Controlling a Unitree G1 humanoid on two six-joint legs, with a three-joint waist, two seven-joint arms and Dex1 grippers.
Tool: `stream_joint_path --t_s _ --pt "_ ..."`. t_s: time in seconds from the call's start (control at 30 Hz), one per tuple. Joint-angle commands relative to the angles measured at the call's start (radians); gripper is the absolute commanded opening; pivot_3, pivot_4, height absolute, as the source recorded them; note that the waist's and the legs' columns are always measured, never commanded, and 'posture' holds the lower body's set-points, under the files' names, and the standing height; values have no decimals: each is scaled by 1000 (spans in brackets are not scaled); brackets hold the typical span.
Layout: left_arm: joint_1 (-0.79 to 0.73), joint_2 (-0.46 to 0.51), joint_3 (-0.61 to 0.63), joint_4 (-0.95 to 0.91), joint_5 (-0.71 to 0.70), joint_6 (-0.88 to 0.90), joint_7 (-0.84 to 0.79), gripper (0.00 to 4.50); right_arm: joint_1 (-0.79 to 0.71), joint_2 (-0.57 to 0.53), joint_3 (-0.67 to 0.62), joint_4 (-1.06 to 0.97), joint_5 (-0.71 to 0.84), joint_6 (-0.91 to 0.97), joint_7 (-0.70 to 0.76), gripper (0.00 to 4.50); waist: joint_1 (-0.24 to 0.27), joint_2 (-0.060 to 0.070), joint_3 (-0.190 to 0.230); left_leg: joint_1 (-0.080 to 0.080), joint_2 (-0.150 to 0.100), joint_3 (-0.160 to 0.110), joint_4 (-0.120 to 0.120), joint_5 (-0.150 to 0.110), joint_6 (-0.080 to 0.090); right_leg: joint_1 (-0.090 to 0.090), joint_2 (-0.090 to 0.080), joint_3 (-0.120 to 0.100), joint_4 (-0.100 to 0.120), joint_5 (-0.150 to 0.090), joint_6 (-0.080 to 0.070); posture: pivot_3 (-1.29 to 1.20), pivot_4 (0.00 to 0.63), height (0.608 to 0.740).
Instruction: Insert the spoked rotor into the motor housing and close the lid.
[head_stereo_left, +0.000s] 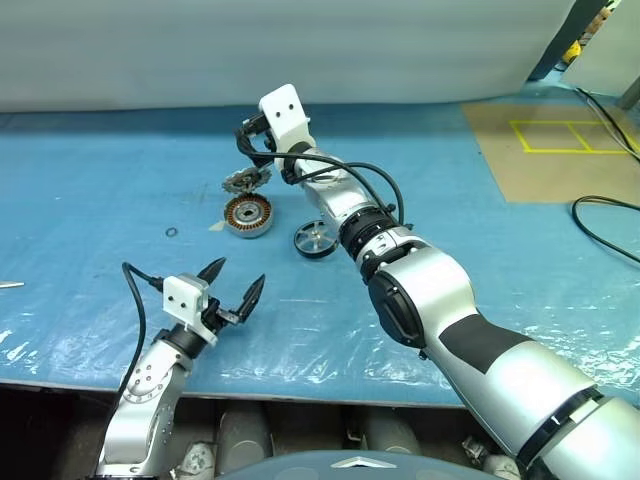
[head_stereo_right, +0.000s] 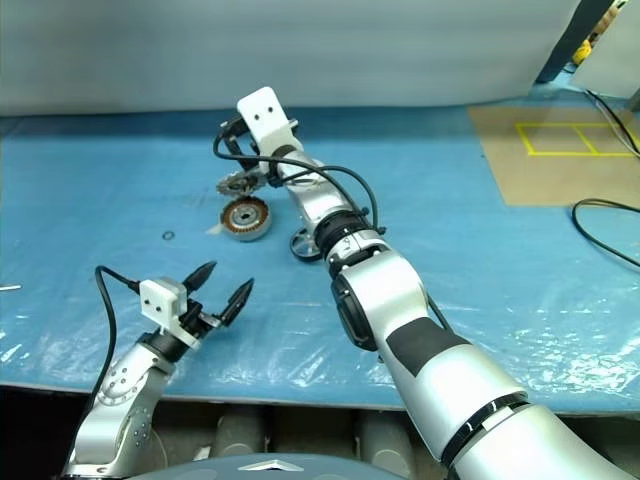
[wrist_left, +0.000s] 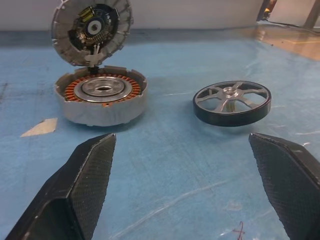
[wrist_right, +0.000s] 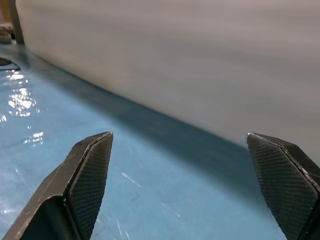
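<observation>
A: So, biggest first: what holds what on the blue plastic-covered table?

B: The motor housing sits flat on it, left of centre and toward the far side. Inside is a ring of copper-brown windings around a silver centre ring. There is no rotor in it.

A: And the lid?

B: It stands tilted up on edge at the housing's far rim, its inner face with the dark hub turned toward the near side. It looks hinged or propped there; I cannot tell which.

A: Where is the spoked rotor?

B: Flat on the table just right of the housing, near it but apart, with silver spokes and a dark rim.

A: How do the hands stand to these?

B: The left gripper hovers above the near edge of the table, fingers spread wide and empty, pointing toward the far side with housing and rotor well ahead of it. The right gripper is raised beyond the lid, on the far side of the housing, also spread wide and holding nothing. The right forearm passes over the rotor.

A: Anything smaller?

B: A small dark ring lies on the table left of the housing, and a pale scrap lies just beside the housing's near left.
</observation>
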Motion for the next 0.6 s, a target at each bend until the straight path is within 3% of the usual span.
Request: stream_joint_path --t_s 0.03,0.1,0.37,0.47,0.6 --pt "-11 10 1 1 -8 -6 -14 4500 27 39 -75 -98 163 17 324 4481 -3 0 0 0 0 0 0 0 0 0 0 0 0 0 0 0 150 740" --pt "-21 11 1 11 -8 -6 -21 4500 68 46 -79 -162 249 75 594 4481 -4 0 0 0 0 0 0 -1 2 0 0 0 0 0 0 0 150 740" --pt "-54 26 16 35 -15 -5 -36 4500 188 7 180 -320 140 37 975 4481 -2 0 0 -1 2 0 2 -2 4 0 0 -2 1 0 -1 0 150 740" --pt "-57 30 23 41 -17 -9 -37 4500 200 -10 244 -310 98 61 1015 4481 -1 0 0 0 3 0 2 -2 5 1 0 -2 1 0 -1 0 150 740" --pt "-53 31 26 38 -18 -12 -35 4500 185 -25 318 -225 -10 48 947 4481 -1 -1 0 0 2 0 3 -2 4 2 0 -2 1 0 -1 0 150 740"
